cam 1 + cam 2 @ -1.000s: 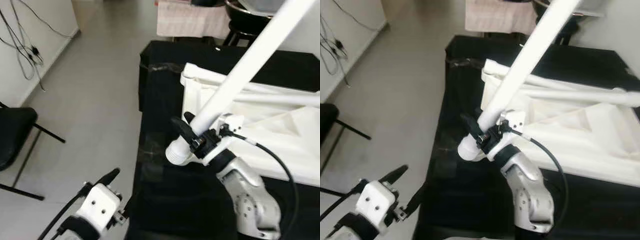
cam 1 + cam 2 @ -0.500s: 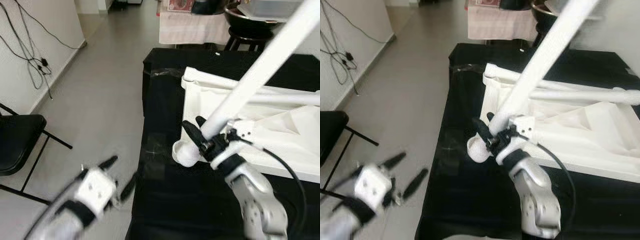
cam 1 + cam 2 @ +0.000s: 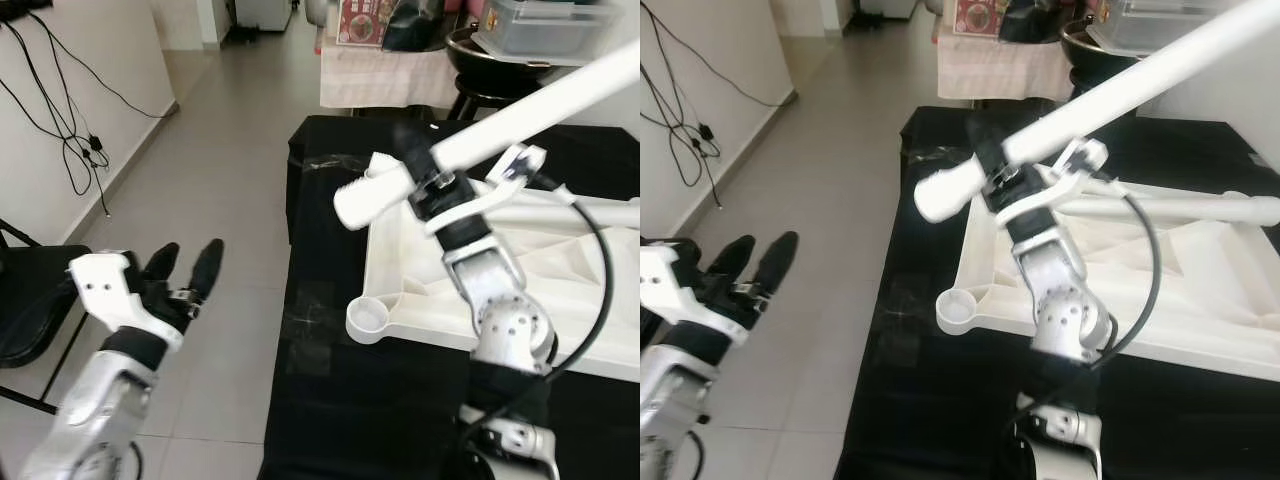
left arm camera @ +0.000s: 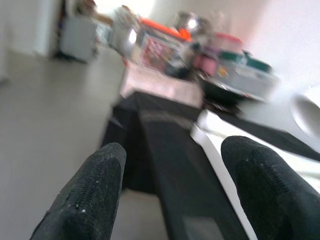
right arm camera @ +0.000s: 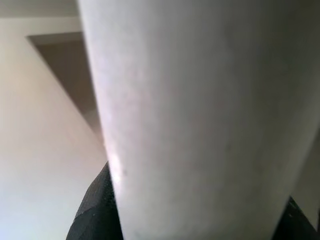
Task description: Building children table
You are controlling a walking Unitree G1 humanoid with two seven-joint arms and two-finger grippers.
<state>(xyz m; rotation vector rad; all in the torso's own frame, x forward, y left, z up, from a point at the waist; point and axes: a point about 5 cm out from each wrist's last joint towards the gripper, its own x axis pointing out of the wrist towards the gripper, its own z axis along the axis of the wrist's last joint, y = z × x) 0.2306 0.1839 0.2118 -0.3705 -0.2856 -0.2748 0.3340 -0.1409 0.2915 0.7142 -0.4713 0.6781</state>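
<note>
The left gripper (image 3: 185, 268) hovers over the grey floor (image 3: 220, 150) just off the near left side of the black tabletop (image 3: 350, 400), its two black fingers (image 4: 87, 195) spread wide with nothing between them. On that tabletop lies the white child-table top (image 3: 420, 290), upside down, with an open round leg socket (image 3: 368, 318) at its near left corner, the nearest part of it to the left gripper. Above the table top, the right gripper (image 3: 428, 185) is clamped around a long white leg (image 3: 520, 110) close to its lower end; the leg is raised clear of the table top and slants up and away to the right, its rounded end (image 3: 362, 198) hanging in the air over the table top's left edge, above and well apart from the socket. In the right wrist view the leg (image 5: 200, 120) passes straight between the black fingers. Another white leg (image 3: 1200, 208) lies flat across the table top, beyond the right gripper. To the left of the tabletop a black chair (image 3: 30, 300) stands on the floor, and black cables (image 3: 70, 130) hang down the white wall beyond it. Past the far end of the tabletop stands a cloth-covered table (image 3: 385, 75) carrying pots and containers.
</note>
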